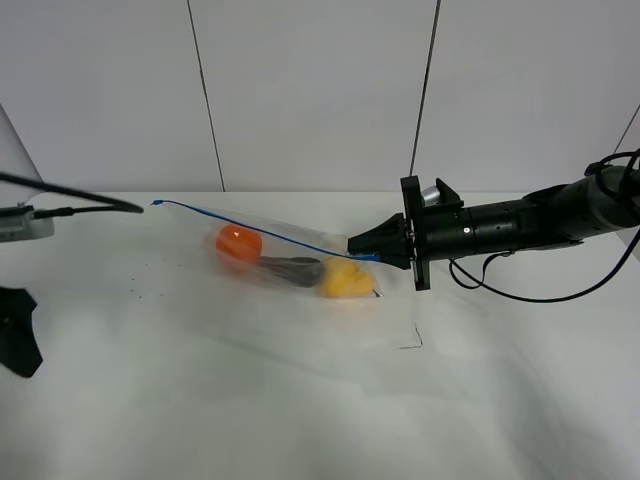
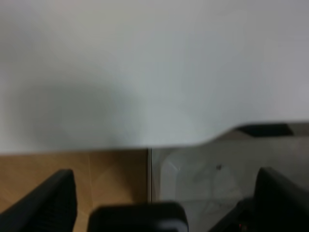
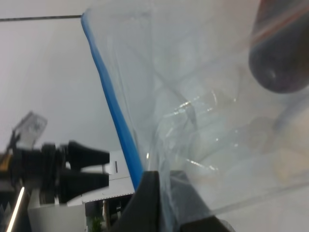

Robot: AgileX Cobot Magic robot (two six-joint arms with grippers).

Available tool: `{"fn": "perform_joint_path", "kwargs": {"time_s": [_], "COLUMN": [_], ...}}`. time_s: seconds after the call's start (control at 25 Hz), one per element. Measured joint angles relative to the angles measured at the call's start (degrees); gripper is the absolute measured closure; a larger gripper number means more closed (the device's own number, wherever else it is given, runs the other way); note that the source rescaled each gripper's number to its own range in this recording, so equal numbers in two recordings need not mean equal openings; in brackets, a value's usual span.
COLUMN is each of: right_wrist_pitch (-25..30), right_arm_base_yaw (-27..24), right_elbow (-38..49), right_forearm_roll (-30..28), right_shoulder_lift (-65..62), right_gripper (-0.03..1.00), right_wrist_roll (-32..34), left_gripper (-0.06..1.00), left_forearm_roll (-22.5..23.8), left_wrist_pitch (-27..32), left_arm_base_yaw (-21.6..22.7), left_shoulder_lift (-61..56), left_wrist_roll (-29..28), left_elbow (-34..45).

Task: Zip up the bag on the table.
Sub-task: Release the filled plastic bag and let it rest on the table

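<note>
The bag (image 1: 290,265) lies mid-table on the white table (image 1: 300,400), clear plastic holding an orange (image 1: 239,243), a dark eggplant (image 1: 292,270) and a yellow pear (image 1: 345,280). Its blue zip strip (image 1: 250,228) runs from the far left corner to the right end. My right gripper (image 1: 355,244) is shut on the right end of the strip. The right wrist view shows its fingertips (image 3: 150,193) pinching the bag edge beside the blue strip (image 3: 113,101). My left gripper (image 1: 15,340) is at the far left, away from the bag. In the left wrist view its fingers (image 2: 53,198) stand wide apart and empty.
The left arm's grey body and black cable (image 1: 70,208) reach over the table's back left. The table's edge (image 2: 145,145) and the wooden floor (image 2: 72,162) show under the left gripper. A thin dark mark (image 1: 415,340) lies on the table right of the bag.
</note>
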Motion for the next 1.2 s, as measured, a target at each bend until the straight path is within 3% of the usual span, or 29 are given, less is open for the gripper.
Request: {"fn": "perform_joint_path", "kwargs": {"time_s": [0.32,0.6,1.2], "right_wrist_pitch": [0.0,0.0,0.0], "right_arm_base_yaw": [0.0,0.0,0.0], "right_elbow": [0.0,0.0,0.0], "right_forearm_roll": [-0.1,-0.1,-0.6], "right_shoulder_lift": [0.0,0.0,0.0], "right_gripper": [0.97,0.97,0.97], "right_wrist_roll": [0.0,0.0,0.0], "left_gripper": [-0.01,-0.01,-0.01], "left_forearm_roll": [0.0,0.1,0.1], "left_wrist_pitch": [-3.3,-7.2,-7.2], "left_arm_base_yaw": [0.0,0.0,-0.4], "left_shoulder_lift": [-21.4,-37.3,-43.4], "left_wrist_roll": [0.0,-0.1,0.0], "left_elbow": [14.6,19.2,19.7]}}
